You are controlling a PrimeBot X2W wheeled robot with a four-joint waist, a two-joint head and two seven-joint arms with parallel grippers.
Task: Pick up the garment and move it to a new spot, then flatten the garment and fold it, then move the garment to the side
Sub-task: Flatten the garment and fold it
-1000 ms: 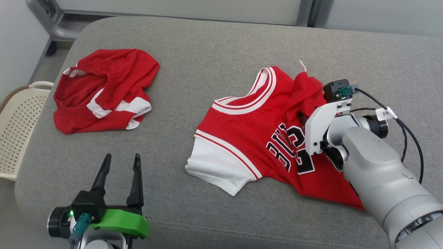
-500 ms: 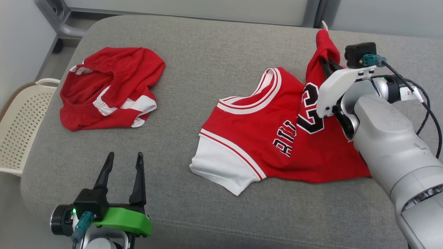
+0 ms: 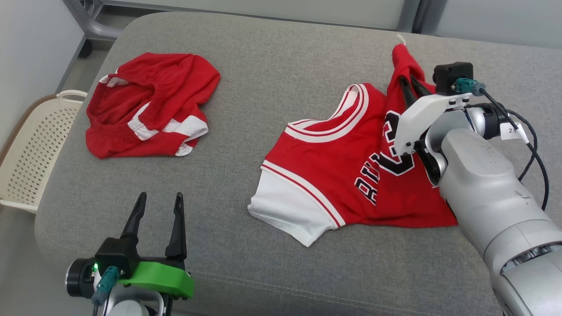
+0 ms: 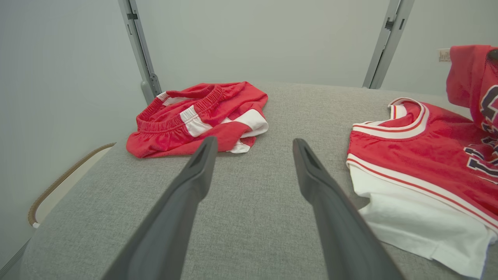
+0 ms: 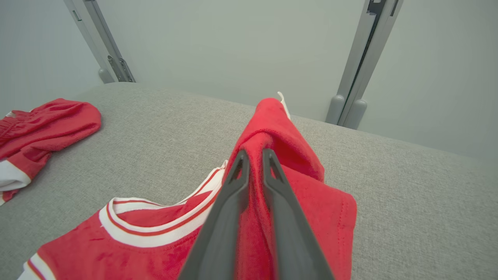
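The garment is a red jersey point(image 3: 333, 175) with white trim, a white sleeve and dark lettering, lying on the grey cushion right of centre. My right gripper point(image 3: 407, 84) is shut on a bunched fold at its far right side, and that fold is held up off the cushion. In the right wrist view the two fingers point(image 5: 253, 153) pinch the red cloth point(image 5: 272, 124) between them. The rest of the jersey point(image 4: 420, 155) still rests on the cushion. My left gripper point(image 3: 160, 199) stands open near the front left, with nothing between its fingers point(image 4: 253, 144).
A crumpled pair of red shorts point(image 3: 153, 109) with white stripes lies at the back left of the grey cushion point(image 3: 272, 57). A cream perforated basket point(image 3: 26, 149) stands on the floor to the left. Metal frame posts rise behind the cushion.
My right gripper closed on a fold of the jersey and lifted it up and away, dragging the cloth with it. The head camera has shifted. The left gripper has stayed where it was.
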